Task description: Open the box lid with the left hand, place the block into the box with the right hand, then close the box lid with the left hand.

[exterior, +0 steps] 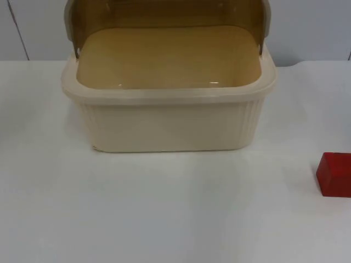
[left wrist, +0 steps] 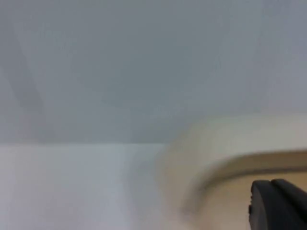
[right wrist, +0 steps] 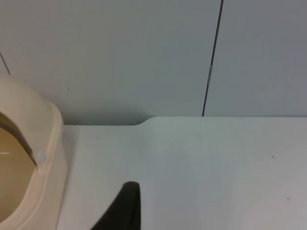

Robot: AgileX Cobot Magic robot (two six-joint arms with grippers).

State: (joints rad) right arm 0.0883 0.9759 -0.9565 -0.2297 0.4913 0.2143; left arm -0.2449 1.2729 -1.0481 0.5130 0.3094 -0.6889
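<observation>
On the white worktop (exterior: 164,208), toward its far side by the grey partition wall (right wrist: 120,57), stands the cream box (exterior: 170,126) with ribbed sides. Its translucent brown lid (exterior: 164,13) is swung up and back, so the box is open and its inside is bare. The left gripper (left wrist: 280,203) hangs just beside the box's rounded rim, seen blurred in the left wrist view; one dark fingertip is visible, and how its jaws stand cannot be told. Further right, the right gripper (right wrist: 125,208) hangs over bare worktop just beside the box's right corner, where a lid pivot sits; again the state of its jaws cannot be told. At the right edge of the top view, the red block (exterior: 334,174) lies on the worktop, well apart from the box and nearer the front.
</observation>
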